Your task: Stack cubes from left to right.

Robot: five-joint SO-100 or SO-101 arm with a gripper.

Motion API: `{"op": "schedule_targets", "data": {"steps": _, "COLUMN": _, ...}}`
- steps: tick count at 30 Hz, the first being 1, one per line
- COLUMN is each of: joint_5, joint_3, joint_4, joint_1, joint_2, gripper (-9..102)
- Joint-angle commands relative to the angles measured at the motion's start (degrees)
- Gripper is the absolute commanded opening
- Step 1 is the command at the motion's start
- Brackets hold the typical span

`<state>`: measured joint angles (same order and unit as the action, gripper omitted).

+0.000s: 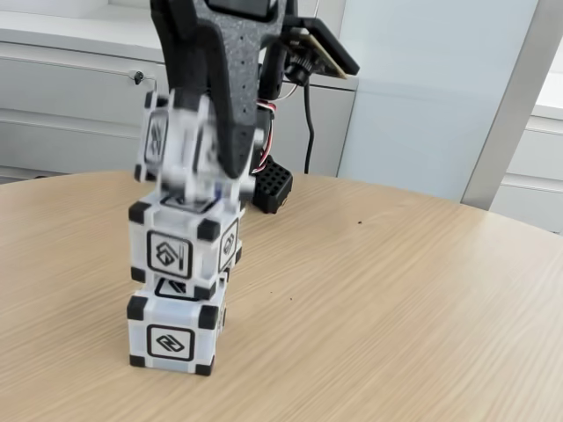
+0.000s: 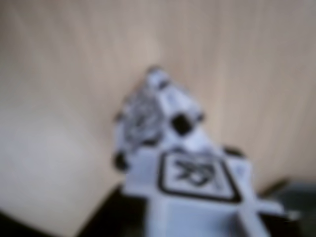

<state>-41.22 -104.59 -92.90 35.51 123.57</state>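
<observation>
In the fixed view two white cubes with black corners stand stacked at the left of the wooden table: a bottom cube [image 1: 171, 338] and a middle cube [image 1: 180, 251] slightly offset on it. A third cube [image 1: 169, 145], motion-blurred and tilted, sits just over the middle one with its lower edge at that cube's top. My black gripper [image 1: 207, 171] comes down from above and is shut on this top cube. The blurred wrist view shows the held cube [image 2: 197, 175] close up, with the lower cubes [image 2: 148, 113] beneath it.
A black perforated block [image 1: 273, 186] and a black cable [image 1: 308, 132] sit behind the stack near the arm's base. White cabinets [image 1: 70, 97] stand beyond the table's curved far edge. Bare tabletop [image 1: 396, 308] stretches to the right.
</observation>
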Motion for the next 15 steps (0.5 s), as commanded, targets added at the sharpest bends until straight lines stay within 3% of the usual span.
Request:
{"op": "schedule_targets", "data": {"steps": 1, "joint_5": 0.26, "joint_3": 0.7, "joint_4": 0.62, "joint_1": 0.53, "joint_2": 0.26, "gripper": 33}}
{"op": "schedule_targets", "data": {"steps": 15, "joint_5": 3.69, "joint_3": 2.29, "joint_4": -0.26, "joint_1": -0.18, "joint_2": 1.49, "gripper": 38}}
